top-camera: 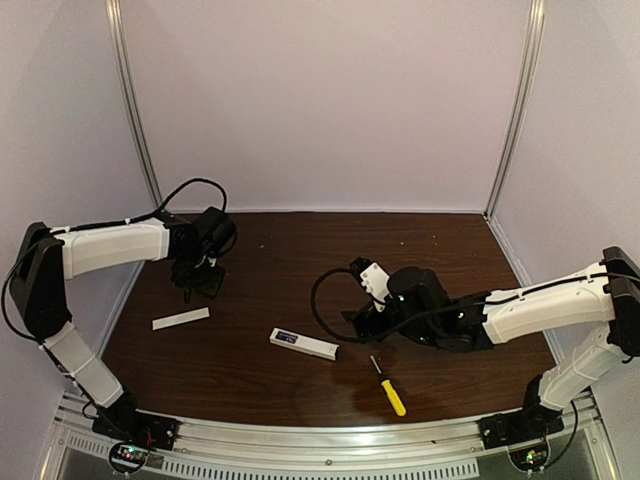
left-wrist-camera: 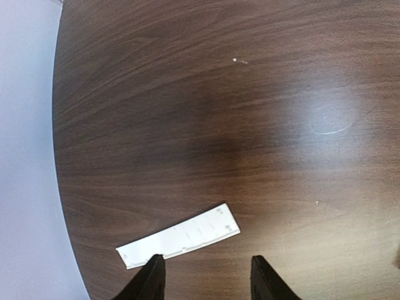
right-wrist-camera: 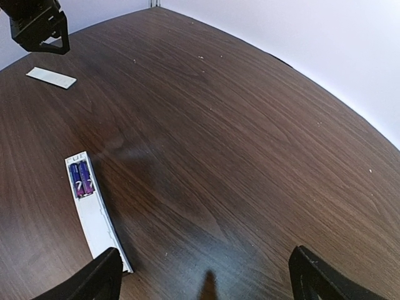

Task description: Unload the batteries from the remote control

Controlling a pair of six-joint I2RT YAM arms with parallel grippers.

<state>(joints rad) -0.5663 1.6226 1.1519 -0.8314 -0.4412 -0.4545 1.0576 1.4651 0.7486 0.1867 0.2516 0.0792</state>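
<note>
- Two batteries [right-wrist-camera: 82, 178] lie side by side in the open recess at one end of the remote control [right-wrist-camera: 99, 220], their purple bodies showing.
- The remote control lies flat near the middle of the desk [top-camera: 280, 250], a little toward the near edge. Its battery end points toward the left edge.
- The right tool [right-wrist-camera: 206, 278] has its jaws spread wide, with only bare desk between them. The remote control lies outside that gap, just beside one finger; I cannot tell whether the two touch.
- From above, the right tool sits just beyond the remote control's right end, on the far-edge side.
- The left tool [left-wrist-camera: 206, 281] has its jaws parted and grips nothing. It is by the left edge, well apart from the remote control.
- A thin white cover [left-wrist-camera: 178, 237] lies flat near the left edge, just ahead of one finger of the left tool.
- A yellow-handled screwdriver [top-camera: 390, 385] lies by the near edge, to the right of the remote control and apart from it.
</note>
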